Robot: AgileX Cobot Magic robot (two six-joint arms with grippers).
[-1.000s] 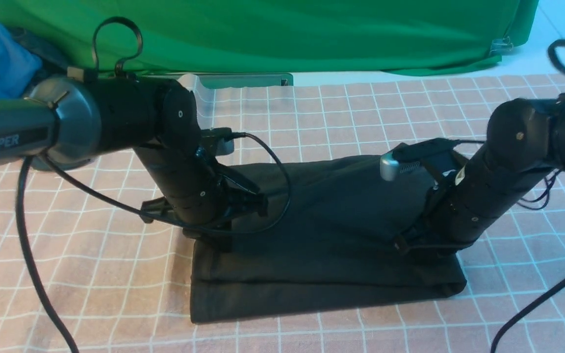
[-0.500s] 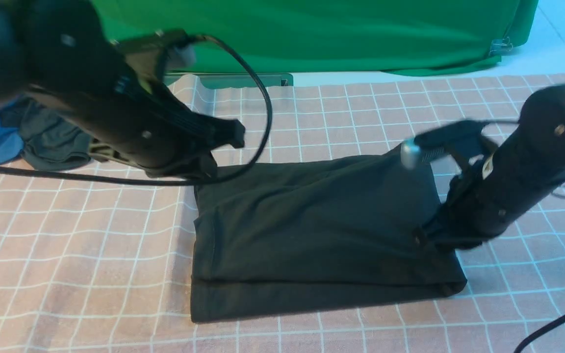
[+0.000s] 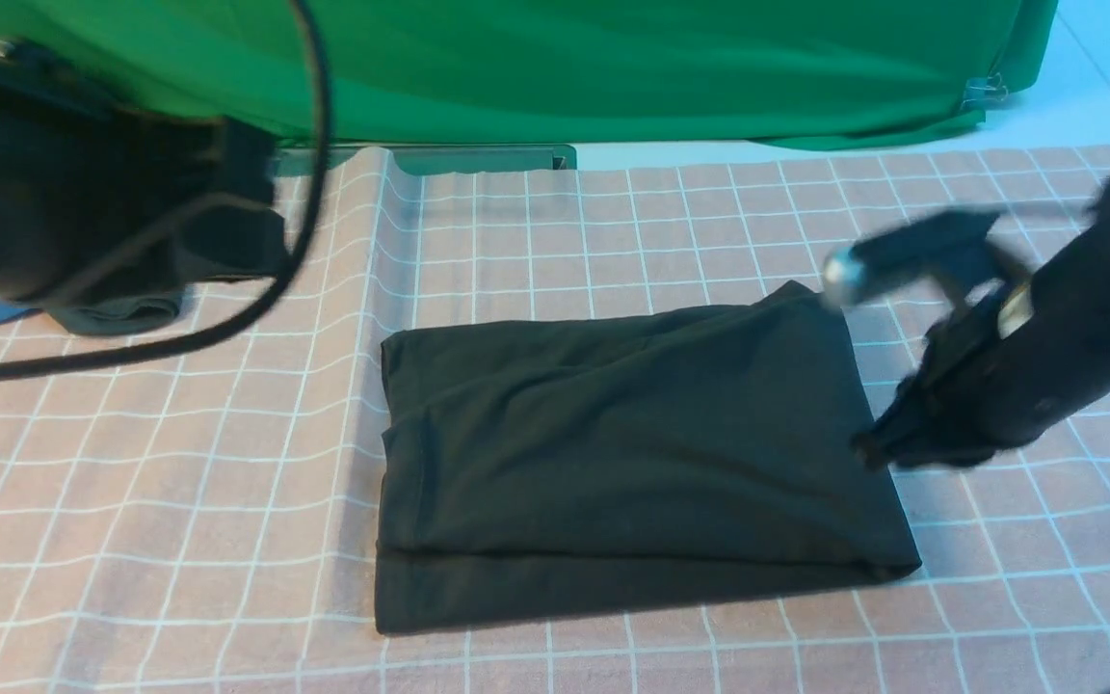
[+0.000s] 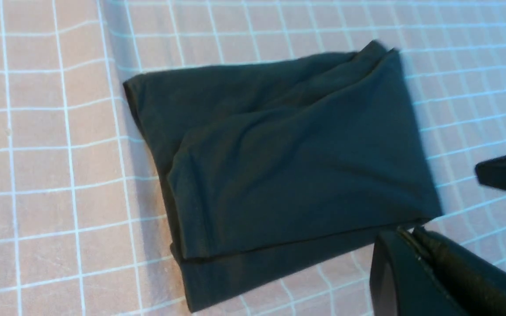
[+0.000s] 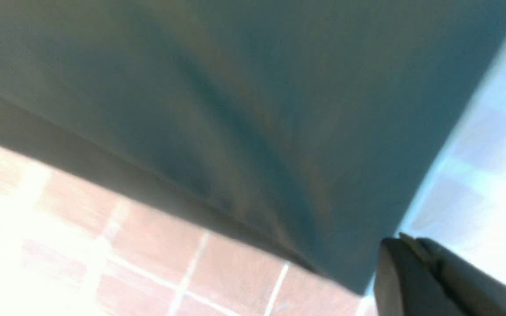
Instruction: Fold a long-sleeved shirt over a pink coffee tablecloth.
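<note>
From the front we look forward and down across the pink coffee tablecloth (image 3: 179, 501); our left wrist views the whole long-sleeved shirt (image 4: 279, 153) from above; our right wrist sits close against it, toward three o'clock.

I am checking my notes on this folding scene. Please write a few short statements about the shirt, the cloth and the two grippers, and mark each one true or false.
1. The long-sleeved shirt lies folded into a compact rectangle. True.
2. The shirt rests on the green cloth. False: it rests on the pink coffee tablecloth.
3. The right gripper grips the shirt. False: it is shut, empty, beside the shirt's edge.
4. The left gripper is shut and holds nothing. True.
5. Another dark garment lies at the far left. True.
</note>
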